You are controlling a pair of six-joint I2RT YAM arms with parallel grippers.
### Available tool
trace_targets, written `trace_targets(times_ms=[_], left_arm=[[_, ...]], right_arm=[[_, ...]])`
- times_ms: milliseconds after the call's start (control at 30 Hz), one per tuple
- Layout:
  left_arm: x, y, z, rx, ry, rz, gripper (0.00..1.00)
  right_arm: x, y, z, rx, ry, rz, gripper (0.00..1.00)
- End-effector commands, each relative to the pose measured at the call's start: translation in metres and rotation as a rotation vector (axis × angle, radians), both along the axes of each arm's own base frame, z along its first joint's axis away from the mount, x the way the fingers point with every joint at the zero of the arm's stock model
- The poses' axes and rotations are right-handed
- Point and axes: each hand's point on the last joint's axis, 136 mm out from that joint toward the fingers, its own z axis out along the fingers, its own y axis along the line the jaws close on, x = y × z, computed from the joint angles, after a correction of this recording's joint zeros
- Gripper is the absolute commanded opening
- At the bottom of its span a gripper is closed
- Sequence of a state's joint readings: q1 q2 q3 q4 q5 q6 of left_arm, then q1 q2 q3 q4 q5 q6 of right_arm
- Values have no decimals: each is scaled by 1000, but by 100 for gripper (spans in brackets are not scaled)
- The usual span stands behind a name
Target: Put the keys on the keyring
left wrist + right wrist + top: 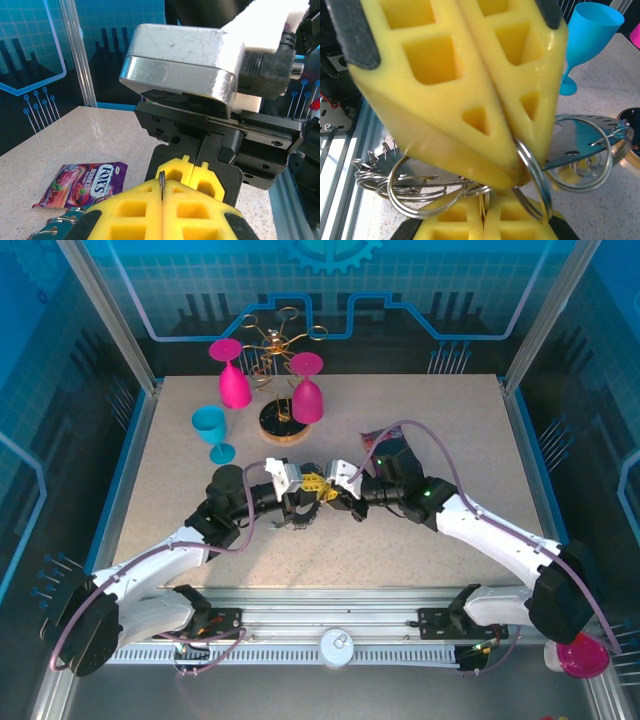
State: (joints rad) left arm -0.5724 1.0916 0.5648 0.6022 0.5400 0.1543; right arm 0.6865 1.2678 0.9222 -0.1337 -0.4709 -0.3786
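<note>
Left gripper (162, 194) and right gripper (517, 167) met tip to tip, both closed on the keyring (580, 145).
The left gripper pinched its thin metal edge; the right gripper clamped one wire loop (540, 175) of its rim; a blue goblet (587, 35) stood beyond the right gripper; a candy packet (85, 182) lay on the worktop (100, 135), right of the left gripper.

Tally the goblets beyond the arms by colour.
Pink goblets: 2
Blue goblet: 1
Total: 3
</note>
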Motion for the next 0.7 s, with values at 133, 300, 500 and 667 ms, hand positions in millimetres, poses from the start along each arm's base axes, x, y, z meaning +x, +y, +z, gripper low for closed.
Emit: trace_targets(times_ms=[133, 300, 500, 667], left_arm=[[-2, -1, 21, -75, -60, -23, 0], [0, 1, 12, -32, -53, -4, 0], [-1, 0, -2, 26, -29, -18, 0], [2, 2, -13, 82, -22, 2, 0]], right_arm=[[-5, 2, 13, 24, 3, 40, 0], [15, -24, 18, -12, -55, -112, 0], [19, -37, 40, -6, -110, -158, 0], [19, -40, 52, -2, -146, -169, 0]])
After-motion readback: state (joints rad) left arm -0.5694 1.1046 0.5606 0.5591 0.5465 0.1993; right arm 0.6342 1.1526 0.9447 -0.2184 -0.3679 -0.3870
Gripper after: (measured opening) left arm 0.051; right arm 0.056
